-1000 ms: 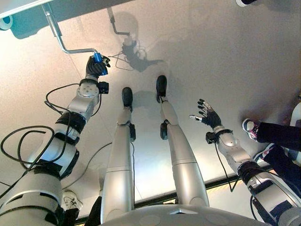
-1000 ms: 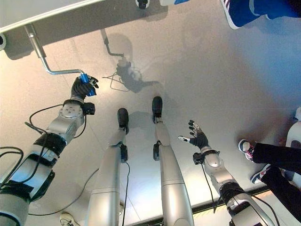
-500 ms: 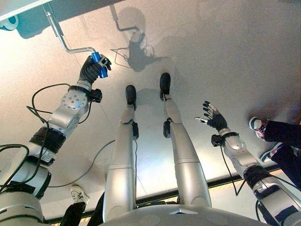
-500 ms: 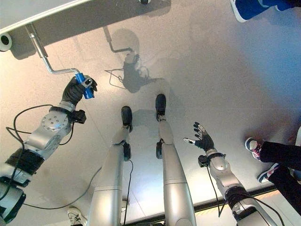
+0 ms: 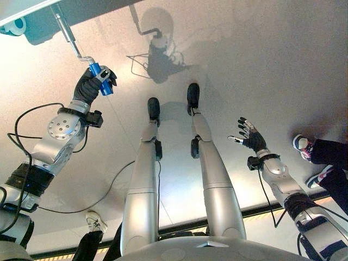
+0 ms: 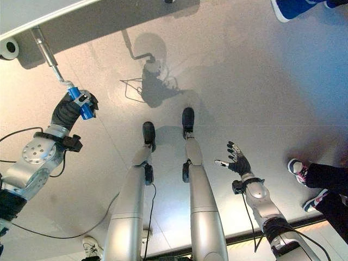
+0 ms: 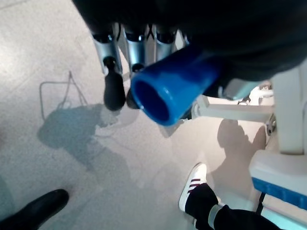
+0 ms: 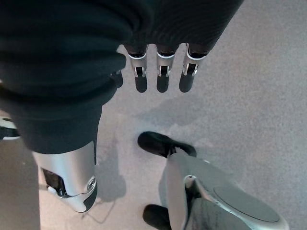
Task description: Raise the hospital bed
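Observation:
A silver crank rod (image 5: 66, 30) comes down from the edge of the hospital bed (image 5: 22, 6) at the upper left and ends in a blue handle (image 5: 100, 72). My left hand (image 5: 90, 84) is shut on that blue handle (image 6: 80, 104); the left wrist view shows the handle's open blue end (image 7: 165, 91) sticking out past my curled fingers (image 7: 114, 62). My right hand (image 5: 251, 137) hangs over the floor at the right, open with its fingers (image 8: 160, 72) straight and nothing in it.
A person's legs and striped shoes (image 5: 302, 144) are at the right edge, close to my right arm. Another striped shoe (image 7: 194, 184) and a white bed frame part (image 7: 283, 124) show in the left wrist view. A bed castor (image 6: 8, 48) sits at the upper left.
My left hand has swung the blue handle up and to the left, so the crank's bent arm now points toward me. The right hand has stayed as it was.

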Controlling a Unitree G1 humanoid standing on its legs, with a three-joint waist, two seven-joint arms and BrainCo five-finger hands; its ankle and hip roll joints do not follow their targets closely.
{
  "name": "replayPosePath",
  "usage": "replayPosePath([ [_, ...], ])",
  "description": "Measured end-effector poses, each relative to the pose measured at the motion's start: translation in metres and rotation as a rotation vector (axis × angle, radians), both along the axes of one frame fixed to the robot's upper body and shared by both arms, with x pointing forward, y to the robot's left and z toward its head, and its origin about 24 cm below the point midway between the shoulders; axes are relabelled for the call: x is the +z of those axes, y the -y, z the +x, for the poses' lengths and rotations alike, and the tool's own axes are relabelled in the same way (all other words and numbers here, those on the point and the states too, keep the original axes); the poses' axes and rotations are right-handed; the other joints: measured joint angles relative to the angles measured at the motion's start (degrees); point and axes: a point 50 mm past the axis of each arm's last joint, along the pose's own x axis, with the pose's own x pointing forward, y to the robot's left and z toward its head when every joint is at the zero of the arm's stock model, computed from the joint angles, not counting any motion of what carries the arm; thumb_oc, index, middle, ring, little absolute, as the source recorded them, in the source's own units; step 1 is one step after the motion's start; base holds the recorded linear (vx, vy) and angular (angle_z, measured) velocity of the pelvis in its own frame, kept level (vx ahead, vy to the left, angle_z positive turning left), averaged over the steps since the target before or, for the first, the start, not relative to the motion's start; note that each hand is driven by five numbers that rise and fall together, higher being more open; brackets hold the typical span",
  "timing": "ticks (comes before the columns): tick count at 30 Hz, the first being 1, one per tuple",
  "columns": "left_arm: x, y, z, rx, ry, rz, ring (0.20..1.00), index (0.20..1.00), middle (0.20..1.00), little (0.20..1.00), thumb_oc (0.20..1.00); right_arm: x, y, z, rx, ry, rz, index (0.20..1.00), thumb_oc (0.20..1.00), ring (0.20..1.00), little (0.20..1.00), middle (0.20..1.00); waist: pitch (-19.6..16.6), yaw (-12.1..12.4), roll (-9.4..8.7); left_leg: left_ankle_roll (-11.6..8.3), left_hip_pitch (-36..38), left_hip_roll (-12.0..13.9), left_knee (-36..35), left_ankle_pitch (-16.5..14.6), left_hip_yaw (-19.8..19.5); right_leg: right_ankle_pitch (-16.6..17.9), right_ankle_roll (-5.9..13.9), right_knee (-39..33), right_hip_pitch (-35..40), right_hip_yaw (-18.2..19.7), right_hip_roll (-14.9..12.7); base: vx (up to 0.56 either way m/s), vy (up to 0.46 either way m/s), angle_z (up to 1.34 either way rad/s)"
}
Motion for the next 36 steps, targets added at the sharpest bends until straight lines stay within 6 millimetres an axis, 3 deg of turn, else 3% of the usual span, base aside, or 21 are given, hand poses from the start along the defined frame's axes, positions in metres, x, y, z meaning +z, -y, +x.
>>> replayPosePath([
  [19, -0.001, -0.031, -0.020, 0.066, -0.018, 0.003, 0.200, 0.200, 0.200, 0.200, 0.200, 0.004, 0.007, -0.003, 0.016, 0.007, -0.030, 1.000, 1.000, 1.000, 1.000, 1.000, 0.1, 0.3, 0.25, -0.01, 0.2, 0.0, 0.2, 0.0, 0.0, -0.1, -0.21, 0.6, 0.0, 0.0, 0.0, 0.00, 0.000, 0.00],
  [36, -0.021, -0.059, -0.012, 0.209, -0.077, -0.041, 0.200, 0.200, 0.200, 0.200, 0.200, 0.017, 0.019, -0.005, 0.035, 0.033, -0.080, 1.000, 1.000, 1.000, 1.000, 1.000, 0.2, 1.3, 1.15, -0.12, 1.5, 0.0, 0.3, -0.1, -0.1, -0.7, -0.42, 1.7, 0.8, -0.2, 0.0, 0.00, 0.000, 0.00],
])
